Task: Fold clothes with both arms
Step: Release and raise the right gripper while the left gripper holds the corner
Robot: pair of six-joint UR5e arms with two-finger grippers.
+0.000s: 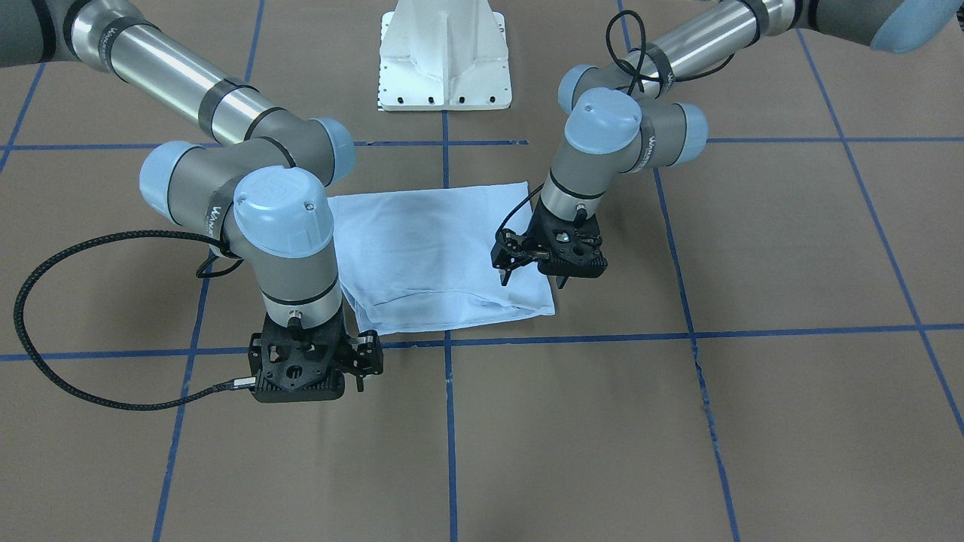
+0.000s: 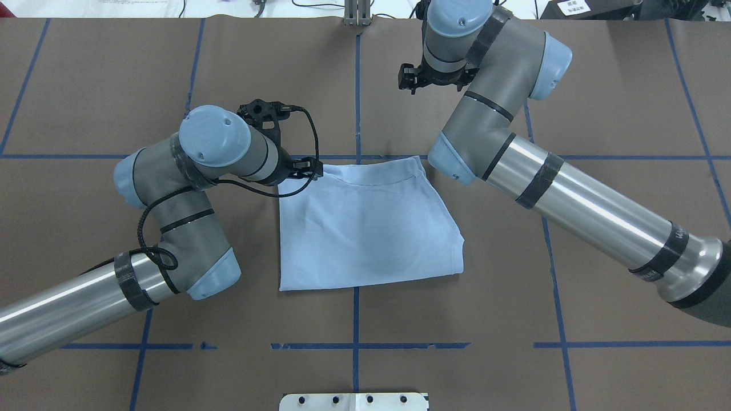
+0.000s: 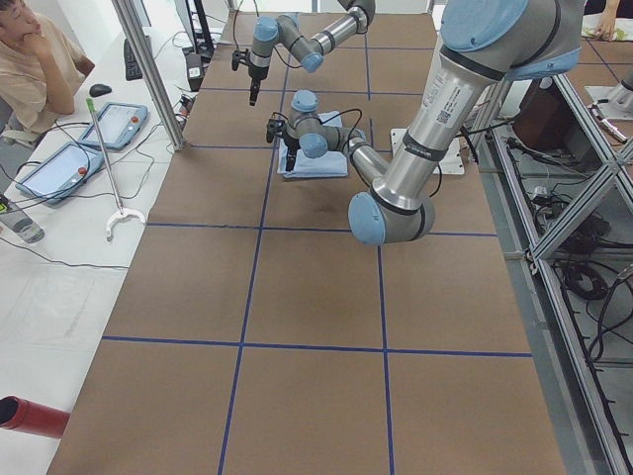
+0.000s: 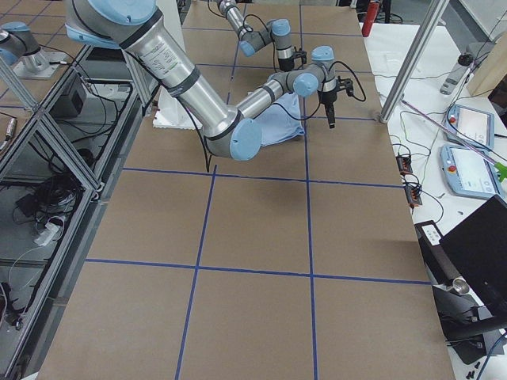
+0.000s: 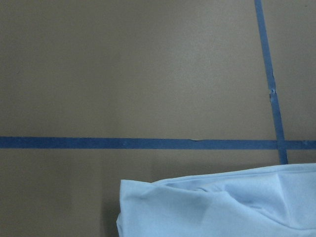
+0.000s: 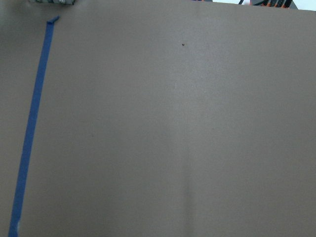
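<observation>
Lying flat near the middle of the brown paper-covered desk [image 2: 85,85], the light blue T-shirt [image 2: 365,228] looks folded down to a compact rectangle. Its stacked layers show along the edge farthest from the robot. The black two-finger left hand [image 1: 532,280] hangs just above the shirt's far corner on the robot's left side, fingers spread and holding nothing. The black right hand [image 1: 312,373] is off the cloth, past that far edge and over bare desk beside a blue tape line [image 1: 602,333]. It is open and empty, and its own camera sees only desk.

To my eye either one more fold is being set up or the job is close to finished. If it's a fold, the left hand should come straight down and pinch every layer at that corner, not only the top one, or the bundle will peel apart when lifted. The right hand needs to reach the matching far corner and take the same depth of bite. Both ought to lift together, level, carry the edge toward the robot at one pace and lay it square on the near edge. Thin jersey like this will likely sag between the hands, so keeping it lightly taut should hold off wrinkles.
</observation>
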